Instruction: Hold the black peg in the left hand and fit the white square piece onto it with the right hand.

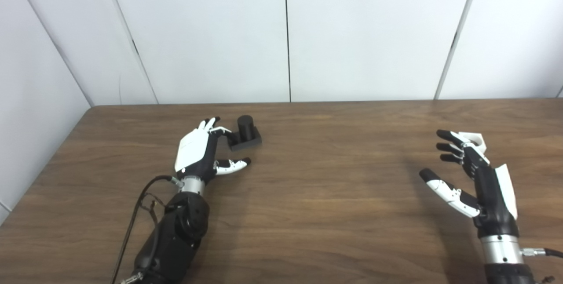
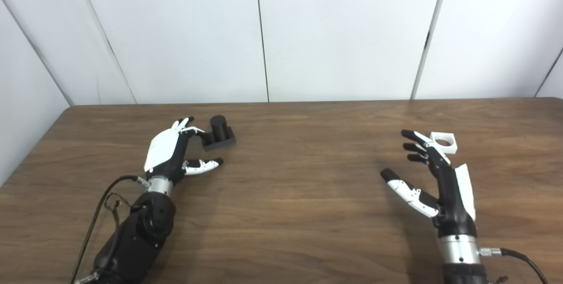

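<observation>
Touching black peg (image 1: 244,133), left robot hand (image 1: 198,152) open

left hand (image 1: 198,152): open, fingers spread, thumb out
right hand (image 2: 433,178): open, raised edge-on, fingers apart

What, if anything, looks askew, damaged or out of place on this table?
Nothing stands out. The black peg stands upright on its base by the open left hand; the white square piece lies flat beyond the open right hand.
</observation>
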You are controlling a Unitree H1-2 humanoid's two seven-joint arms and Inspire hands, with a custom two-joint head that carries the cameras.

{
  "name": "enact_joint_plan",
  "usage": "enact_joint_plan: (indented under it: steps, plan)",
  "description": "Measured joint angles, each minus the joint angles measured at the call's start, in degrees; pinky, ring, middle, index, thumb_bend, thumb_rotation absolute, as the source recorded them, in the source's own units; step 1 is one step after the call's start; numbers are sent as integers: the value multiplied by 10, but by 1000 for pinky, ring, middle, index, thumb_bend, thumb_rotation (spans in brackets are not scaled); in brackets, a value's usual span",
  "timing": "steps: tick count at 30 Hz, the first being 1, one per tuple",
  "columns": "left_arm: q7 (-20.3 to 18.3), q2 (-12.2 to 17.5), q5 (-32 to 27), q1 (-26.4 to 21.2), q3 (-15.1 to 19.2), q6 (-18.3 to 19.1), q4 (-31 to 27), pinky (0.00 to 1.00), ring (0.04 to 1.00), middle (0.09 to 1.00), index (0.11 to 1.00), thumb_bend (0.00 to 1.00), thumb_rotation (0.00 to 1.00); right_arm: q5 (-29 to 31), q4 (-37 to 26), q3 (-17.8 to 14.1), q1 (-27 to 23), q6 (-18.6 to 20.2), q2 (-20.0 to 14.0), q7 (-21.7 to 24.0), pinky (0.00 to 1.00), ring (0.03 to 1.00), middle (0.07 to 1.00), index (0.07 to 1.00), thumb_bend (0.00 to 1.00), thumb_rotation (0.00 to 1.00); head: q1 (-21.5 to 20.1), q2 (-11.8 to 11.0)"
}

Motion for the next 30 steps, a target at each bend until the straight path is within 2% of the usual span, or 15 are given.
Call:
enact_joint_plan:
  steps: [1, 2, 4, 7, 30]
  plan:
    - [0, 0, 0, 2, 1, -5, -1, 992, 998, 954, 523, 660, 146, 0, 0, 0, 0, 0, 0, 0, 710, 772, 829, 798, 601, 505, 0, 0]
    - [0, 0, -1, 3, 2, -11, -1, 996, 999, 954, 506, 593, 113, 0, 0, 0, 0, 0, 0, 0, 710, 772, 829, 798, 601, 504, 0, 0]
    - [0, 0, -3, 3, 3, -16, -2, 1000, 1000, 944, 490, 539, 78, 0, 0, 0, 0, 0, 0, 0, 706, 769, 829, 794, 595, 493, 0, 0]
    - [0, -2, -12, 3, 6, -30, -3, 1000, 999, 936, 485, 525, 64, 0, 0, 0, 0, 0, 1, 0, 708, 771, 832, 792, 600, 504, -1, 2]
    - [4, -3, -12, 6, 6, -36, 3, 1000, 991, 913, 484, 524, 57, 0, -1, 0, 1, 0, 0, 0, 706, 770, 830, 798, 603, 513, -2, 4]
